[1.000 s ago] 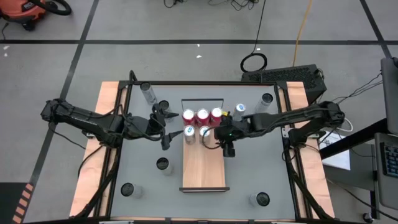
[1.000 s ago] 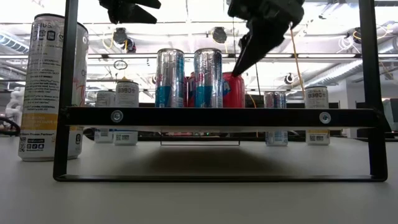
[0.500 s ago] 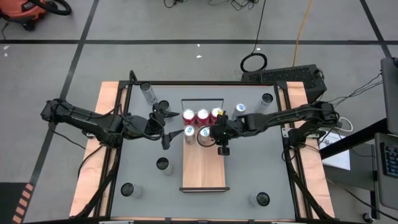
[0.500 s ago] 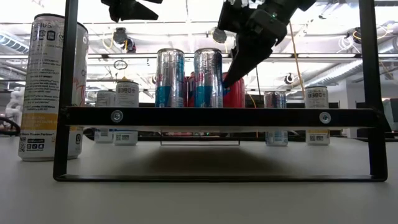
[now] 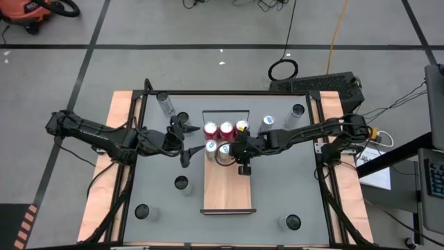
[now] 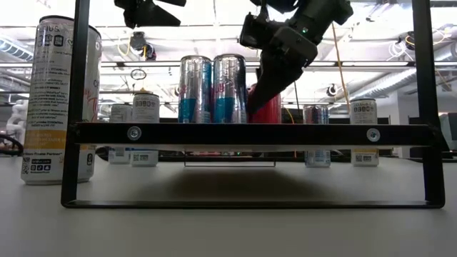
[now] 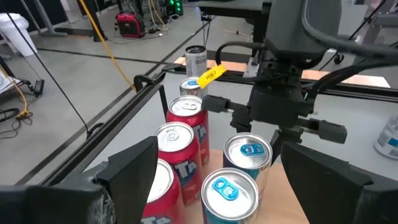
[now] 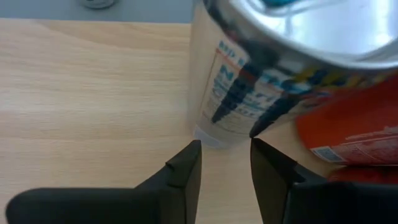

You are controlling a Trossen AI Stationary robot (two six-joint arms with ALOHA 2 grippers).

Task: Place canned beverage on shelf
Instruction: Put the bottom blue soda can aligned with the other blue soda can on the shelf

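Table point(image 5: 291, 187): grey top with pale wooden strips down both sides and a black frame around it.
Shelf point(image 5: 226, 187): long light-wood board lying lengthways in the middle of the table, dark-edged, with a thin black wire rail at its far short end; in the low view it shows as a black bar with two screws, the cans standing above it.
Left arm: reaches in from the left side; the left gripper point(image 5: 184, 139) hangs just beside the shelf's left edge, near the cans, fingers spread wide and holding nothing.
Right arm: reaches in from the right side; the right gripper point(image 5: 236, 154) is over the shelf, right beside the near row of cans. In its wrist view the two dark fingers point(image 8: 180, 168) stand close together with bare wood between them, the can just ahead; nothing is clasped.
Tall can point(image 6: 58, 100): stands on the table at the left of the low view, white with a yellow-orange panel and small black print; the lettering at its top is too cut off to read.
Red cans point(image 5: 225, 128): three in a row against the wire rail; large white letters "TA" show on one in the left wrist view.
Silver-blue cans point(image 5: 216, 147): two slim ones side by side in front of the red row, blue pull tabs on top; the side print is blurred and not legible.
Loose cans point(image 5: 182, 184): several stand scattered on the grey top around the shelf.
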